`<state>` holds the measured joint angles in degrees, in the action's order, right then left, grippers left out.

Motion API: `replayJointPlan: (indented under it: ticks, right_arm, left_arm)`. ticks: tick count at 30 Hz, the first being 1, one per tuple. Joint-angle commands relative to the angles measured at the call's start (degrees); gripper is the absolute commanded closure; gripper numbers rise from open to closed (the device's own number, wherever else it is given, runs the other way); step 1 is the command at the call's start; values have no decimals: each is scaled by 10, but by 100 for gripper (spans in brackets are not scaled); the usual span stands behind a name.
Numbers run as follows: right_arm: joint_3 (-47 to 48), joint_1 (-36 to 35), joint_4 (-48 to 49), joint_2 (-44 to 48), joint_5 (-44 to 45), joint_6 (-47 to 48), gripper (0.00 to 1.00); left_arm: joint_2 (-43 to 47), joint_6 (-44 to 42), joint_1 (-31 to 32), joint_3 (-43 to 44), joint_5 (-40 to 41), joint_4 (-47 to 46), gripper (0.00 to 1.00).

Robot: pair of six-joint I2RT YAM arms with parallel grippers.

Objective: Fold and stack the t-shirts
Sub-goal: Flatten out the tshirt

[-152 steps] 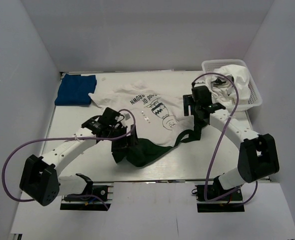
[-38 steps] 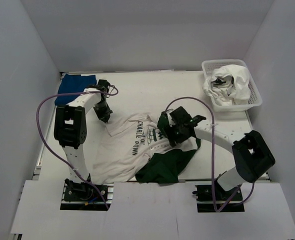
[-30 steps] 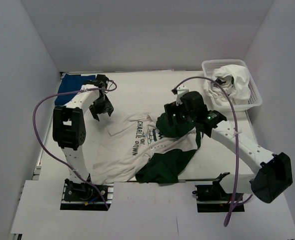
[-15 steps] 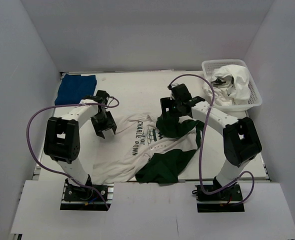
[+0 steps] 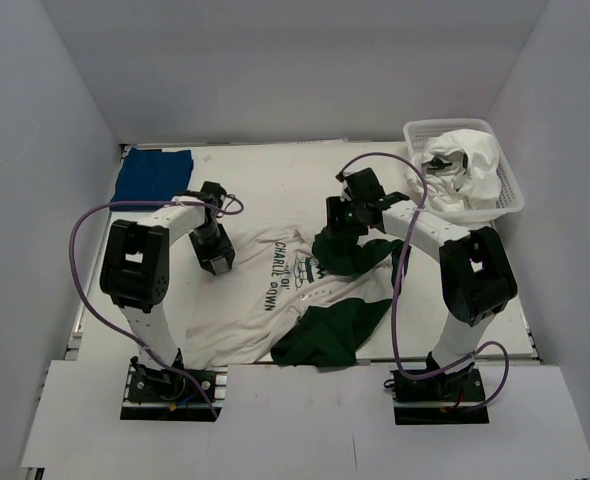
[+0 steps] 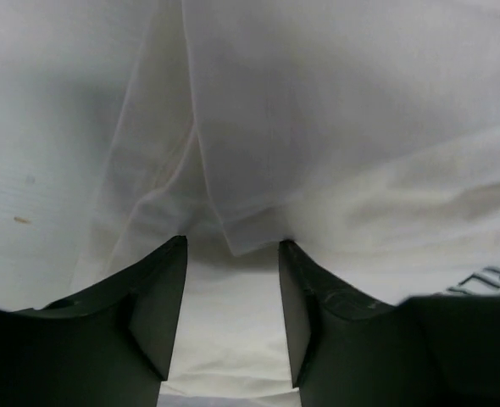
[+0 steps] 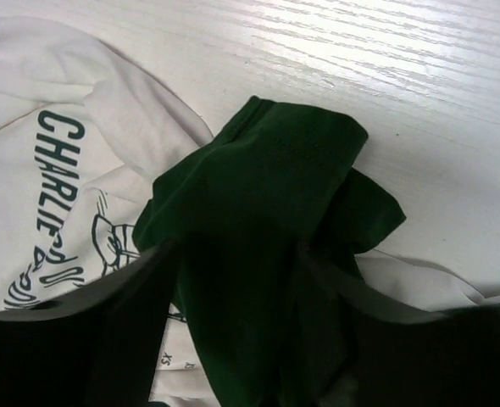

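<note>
Fabric of the white tee (image 5: 237, 310) lies rumpled across the middle of the table (image 5: 275, 175), its black Charlie Brown print (image 5: 285, 275) close to the centre. One green sleeve (image 5: 353, 255) is bunched at 3 o'clock from the print. The other sleeve (image 5: 330, 335) lies in a dark heap toward 5 o'clock.

At the shirt's 9 o'clock edge, the left gripper (image 5: 218, 262) hangs low over the cloth. In its wrist view, the left gripper (image 6: 231, 314) has its jaws parted and grips nothing. A folded white edge (image 6: 233, 242) of the shirt reaches just between the fingertips.

From the 1 o'clock side, the right gripper (image 5: 341, 225) sits over the bunched sleeve. Its wrist view shows the right gripper (image 7: 233, 339) with its fingers (image 7: 127, 335) spread wide on either side of the green sleeve (image 7: 258, 212), not pinched on it.

The blue tee (image 5: 153, 178) lies folded at the table's 10 o'clock corner, well apart from the white tee. At 2 o'clock, a basket (image 5: 510, 190) holds crumpled white cloth (image 5: 470, 160).
</note>
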<state>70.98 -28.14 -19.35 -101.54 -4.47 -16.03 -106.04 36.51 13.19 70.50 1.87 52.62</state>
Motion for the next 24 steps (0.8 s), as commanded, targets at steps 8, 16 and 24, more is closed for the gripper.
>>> replayJointPlan:
  ticks: [8, 16, 24]
  right_arm:
    - [17, 5, 17, -1, -24, 3, 98]
    - [18, 3, 13, 19, -5, 14, 100]
    - [-6, 7, 77, 102, 117, 19, 100]
  left_arm:
    - [-32, -6, -4, 74, -32, -16, 91]
    - [0, -25, -9, 97, -27, 30, 100]
    - [-2, 6, -16, 196, -12, 17, 100]
